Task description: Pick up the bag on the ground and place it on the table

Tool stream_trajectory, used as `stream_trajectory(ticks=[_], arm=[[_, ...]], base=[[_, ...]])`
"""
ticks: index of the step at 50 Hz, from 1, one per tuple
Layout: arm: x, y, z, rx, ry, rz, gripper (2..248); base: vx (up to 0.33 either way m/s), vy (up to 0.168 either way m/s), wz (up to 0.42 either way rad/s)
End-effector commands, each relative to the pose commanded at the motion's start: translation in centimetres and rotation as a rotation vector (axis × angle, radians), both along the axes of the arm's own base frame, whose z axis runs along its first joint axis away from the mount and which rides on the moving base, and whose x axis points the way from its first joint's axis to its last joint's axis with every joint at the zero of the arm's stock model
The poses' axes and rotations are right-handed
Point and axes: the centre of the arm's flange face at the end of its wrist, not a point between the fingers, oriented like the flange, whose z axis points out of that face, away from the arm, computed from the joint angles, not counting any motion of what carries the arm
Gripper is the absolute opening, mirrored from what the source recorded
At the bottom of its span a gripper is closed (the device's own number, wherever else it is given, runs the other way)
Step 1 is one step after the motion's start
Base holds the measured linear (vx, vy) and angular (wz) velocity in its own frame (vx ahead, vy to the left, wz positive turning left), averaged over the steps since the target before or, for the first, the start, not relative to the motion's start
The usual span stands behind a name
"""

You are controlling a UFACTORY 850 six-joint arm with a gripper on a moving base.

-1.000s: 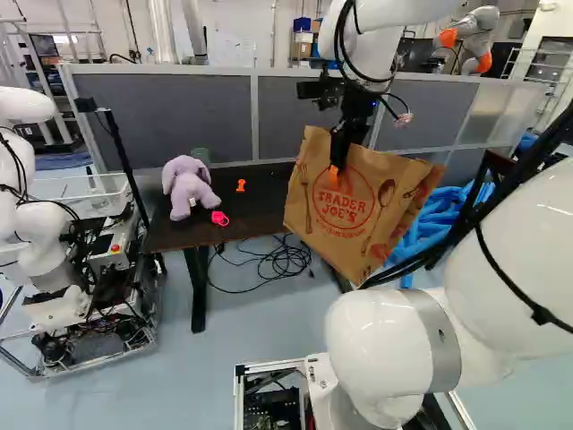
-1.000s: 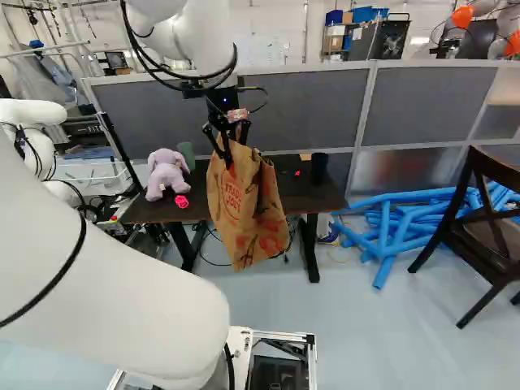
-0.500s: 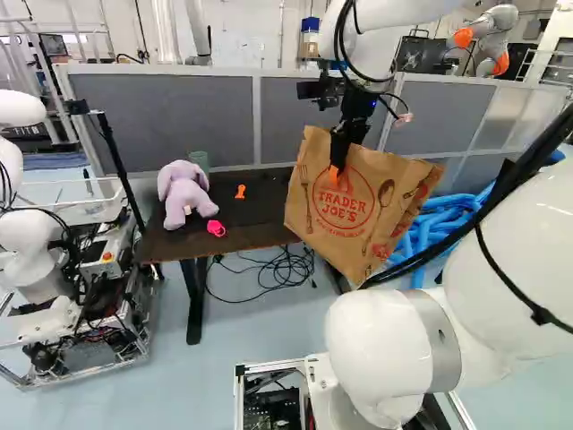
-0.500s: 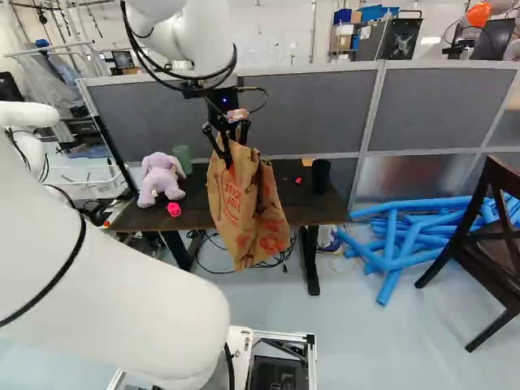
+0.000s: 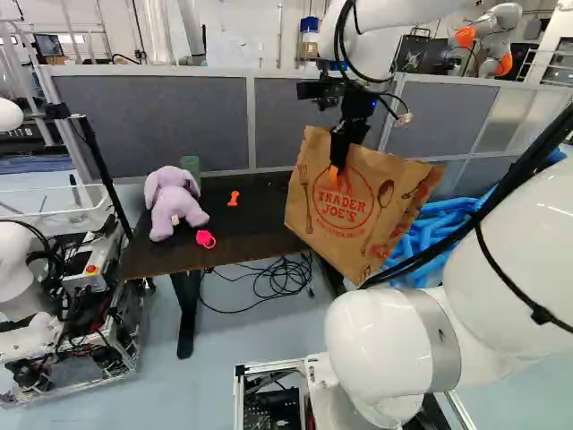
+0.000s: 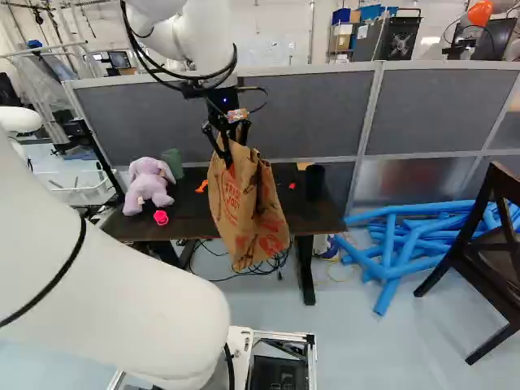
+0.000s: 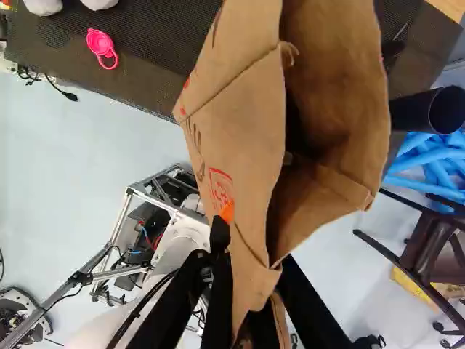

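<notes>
Our base had moved, and the table (image 5: 179,255) drew closer in both base views; measured from its lowest joint (image 5: 380,354), our arm (image 6: 114,284) kept its pose, and the bag (image 5: 349,202) stayed with it. Our gripper (image 6: 232,151) was closed down on the bag's paper, pinching it from two sides, its fingers parted only by the folds. We had the bag off the ground, tilted, its mouth partly open, and in the right base view its lower end showed below the table's front edge. Black cables (image 5: 277,279) lay on the floor under the table. On top, a pink piece (image 5: 206,238) sat beside a purple plush (image 5: 172,202), with an orange piece (image 5: 234,199) near them, a green cup (image 5: 191,166) behind the plush and a black cup (image 6: 314,181) toward the other end. Right of the table in the right base view we saw blue tubes (image 6: 390,264) and a chair (image 6: 479,258). Behind the table stood a grey partition (image 5: 161,116), and past it another robot (image 5: 488,40).
</notes>
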Motion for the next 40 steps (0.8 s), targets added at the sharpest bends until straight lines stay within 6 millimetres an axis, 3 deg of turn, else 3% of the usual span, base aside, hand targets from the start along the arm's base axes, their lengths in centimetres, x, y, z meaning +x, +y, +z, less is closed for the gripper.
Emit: stream_trajectory(ticks=[16,40], arm=[[0.9,0.0,0.0,0.000,0.004,0.002,26],[4.0,0.0,0.1,0.001,0.010,0.008,26]], base=[[-0.008,-0.001,-0.001],[0.000,0.000,0.000]])
